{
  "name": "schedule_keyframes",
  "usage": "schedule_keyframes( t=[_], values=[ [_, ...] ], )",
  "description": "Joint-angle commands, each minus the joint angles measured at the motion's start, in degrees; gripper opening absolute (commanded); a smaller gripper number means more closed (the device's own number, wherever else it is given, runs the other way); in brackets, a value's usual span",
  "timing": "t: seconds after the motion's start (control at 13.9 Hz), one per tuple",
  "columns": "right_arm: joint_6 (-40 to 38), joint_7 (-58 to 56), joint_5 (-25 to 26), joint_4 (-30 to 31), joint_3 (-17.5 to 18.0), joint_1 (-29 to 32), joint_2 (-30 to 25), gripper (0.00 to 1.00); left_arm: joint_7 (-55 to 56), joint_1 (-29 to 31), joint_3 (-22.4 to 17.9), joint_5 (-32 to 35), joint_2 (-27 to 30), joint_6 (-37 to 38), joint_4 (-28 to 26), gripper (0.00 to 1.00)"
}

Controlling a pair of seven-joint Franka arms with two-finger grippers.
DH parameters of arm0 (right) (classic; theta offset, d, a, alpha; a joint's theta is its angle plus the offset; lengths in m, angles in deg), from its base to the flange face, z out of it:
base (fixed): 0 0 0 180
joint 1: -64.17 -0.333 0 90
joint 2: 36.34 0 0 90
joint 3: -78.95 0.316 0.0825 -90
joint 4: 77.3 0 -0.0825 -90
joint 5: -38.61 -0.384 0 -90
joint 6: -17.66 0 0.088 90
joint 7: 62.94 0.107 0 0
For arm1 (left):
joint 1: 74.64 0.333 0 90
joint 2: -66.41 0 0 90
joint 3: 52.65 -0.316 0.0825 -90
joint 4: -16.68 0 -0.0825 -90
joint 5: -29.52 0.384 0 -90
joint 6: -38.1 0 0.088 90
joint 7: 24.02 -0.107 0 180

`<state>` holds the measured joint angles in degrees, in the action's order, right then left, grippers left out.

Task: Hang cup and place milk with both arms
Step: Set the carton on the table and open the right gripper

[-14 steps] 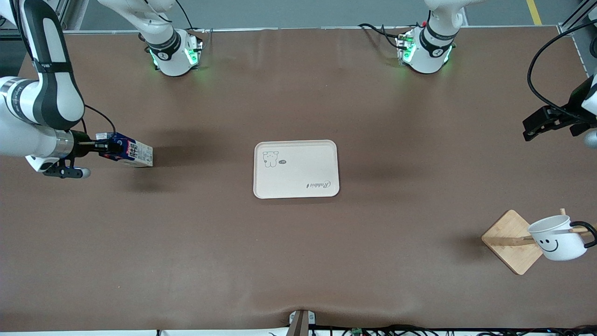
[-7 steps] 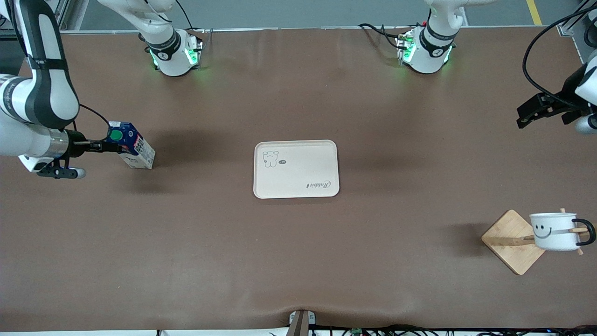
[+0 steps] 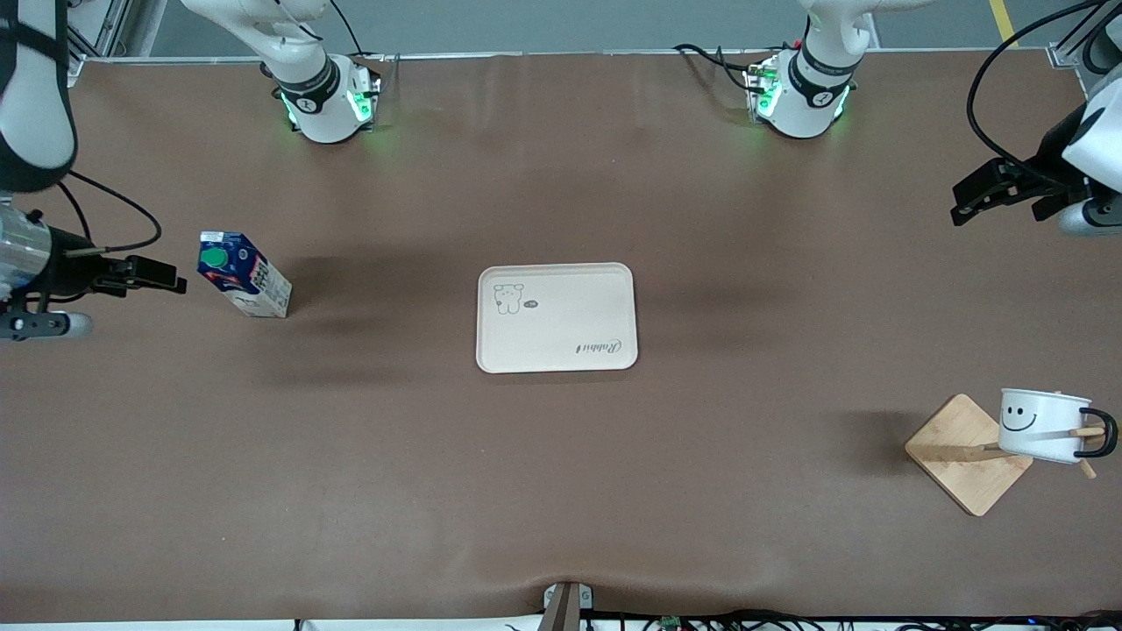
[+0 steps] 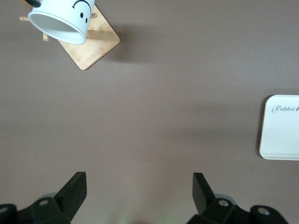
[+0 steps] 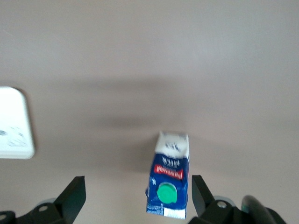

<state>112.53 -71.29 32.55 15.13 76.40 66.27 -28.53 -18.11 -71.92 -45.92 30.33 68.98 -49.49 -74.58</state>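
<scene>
Brown matting covers the table [image 3: 561,491]; both grippers, left [image 3: 964,210] and right [image 3: 171,282], hover with fingers spread, empty.

One cup [image 3: 1041,423]. One milk [image 3: 244,279] carton, with a single green cap [image 3: 213,258]. One pale tray [image 3: 556,317] and one wooden stand [image 3: 964,456] (the cup's handle sits on one of its pegs). One brown counter [image 3: 561,491] under all of it.

Two arms: left arm [image 3: 806,88] and right arm [image 3: 320,96], each on a green-lit base, so two bases. Two grippers: left gripper [image 3: 964,203] and right gripper [image 3: 166,279]. Two black fingers [image 4: 74,186] on each, four in all.
</scene>
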Motion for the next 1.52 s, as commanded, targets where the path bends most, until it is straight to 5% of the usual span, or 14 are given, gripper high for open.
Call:
schedule_keyframes(
  t=[0.0,0.14,0.29,0.43,0.58,0.72,1.01,1.44],
  values=[
    [-7.4,-1.2,-0.7,-13.6,-0.1,-1.8,2.4,1.0,0.3,-0.2,0.4,0.1,1.3,1.4,-0.8,1.0],
    [-12.6,-1.2,-2.3,-22.7,-0.3,-1.4,2.9,1.0,0.4,0.0,0.3,0.1,1.4,1.6,-0.4,1.0],
    [-16.3,-0.8,-1.8,-22.9,-0.6,-1.8,0.5,1.0,0.1,0.2,0.2,0.8,1.8,1.6,-0.1,1.0],
    [-19.9,-0.3,-1.7,-19.8,-3.1,-1.3,-3.1,1.0,-0.1,0.2,0.2,1.8,2.2,2.1,-0.1,1.0],
    [-18.8,-0.4,-1.8,-10.1,-6.4,-1.3,-9.5,1.0,0.1,0.3,0.1,1.8,2.1,2.4,-0.1,1.0],
    [-15.6,-0.4,-1.6,-3.6,-6.4,-1.7,-14.4,1.0,0.7,0.3,0.1,1.8,2.0,2.5,0.0,1.0],
    [-15.9,-0.7,3.2,-4.8,-5.4,-2.3,-13.1,1.0,0.1,0.3,0.0,1.8,1.9,2.5,0.3,1.0],
    [-15.9,-2.4,3.2,-4.8,-5.2,-2.3,-13.1,1.0,-0.6,0.4,-0.9,1.7,2.4,3.7,1.0,1.0]
  ],
)
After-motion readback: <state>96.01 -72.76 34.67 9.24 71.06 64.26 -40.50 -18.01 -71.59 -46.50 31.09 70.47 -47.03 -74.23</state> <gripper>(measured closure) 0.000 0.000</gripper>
